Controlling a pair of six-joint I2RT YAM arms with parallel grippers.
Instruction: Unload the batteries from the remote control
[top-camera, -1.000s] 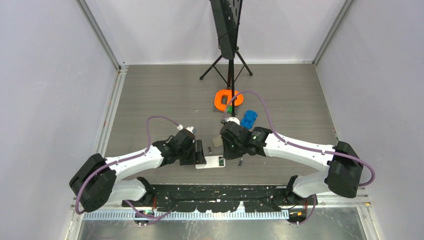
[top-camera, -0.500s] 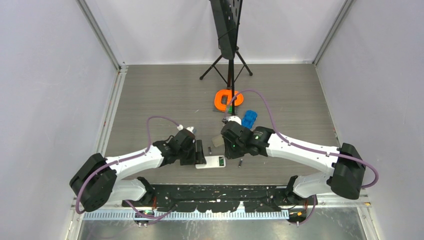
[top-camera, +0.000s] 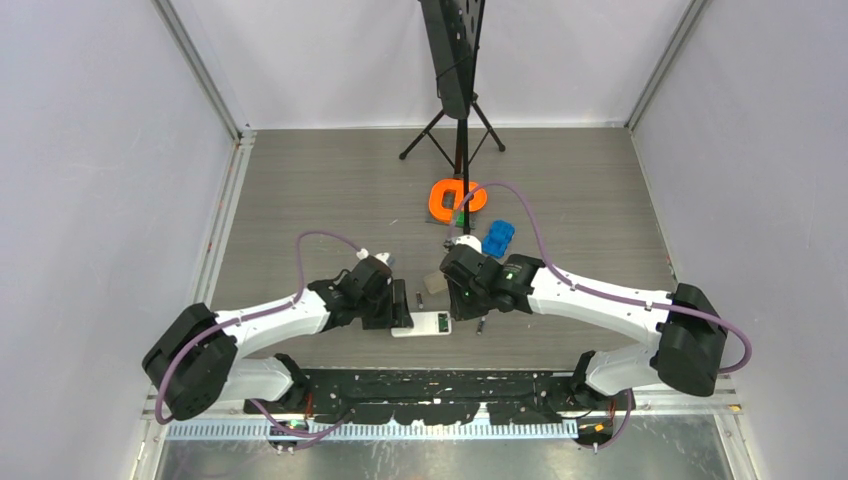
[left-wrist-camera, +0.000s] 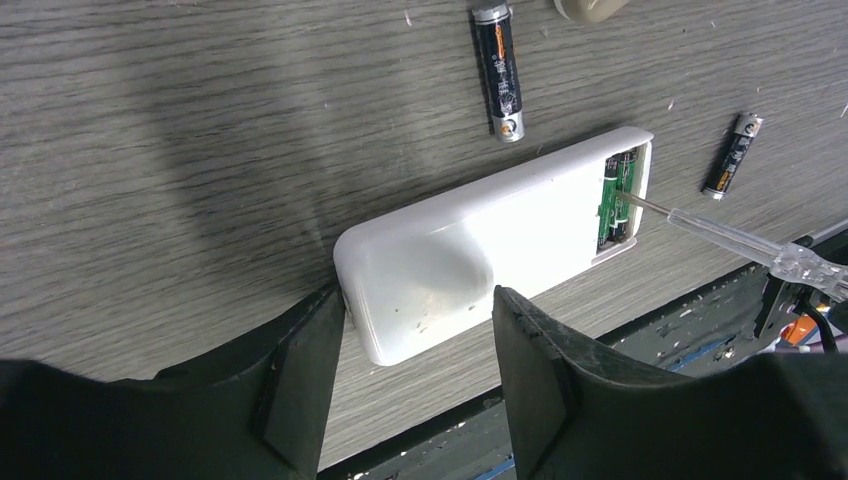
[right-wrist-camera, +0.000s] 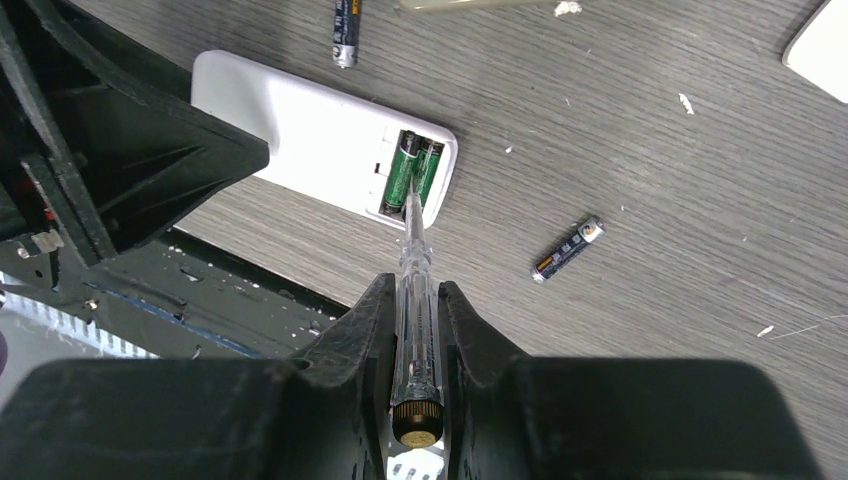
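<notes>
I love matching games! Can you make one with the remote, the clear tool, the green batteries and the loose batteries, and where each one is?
Things:
1. remote
2. tool
3. green batteries
4. loose batteries

Places:
A. held in the right gripper
B. tucked inside the remote
C. lying on the table
D. between the left gripper's open fingers

Pairs: 1-D, 2-A, 3-B, 4-C

Both arms reach inward, low; left gripper (left-wrist-camera: 417, 298) straddles the remote (left-wrist-camera: 450, 260) (right gripper (right-wrist-camera: 417, 290) pinches a screwdriver (right-wrist-camera: 413, 260)).
</notes>
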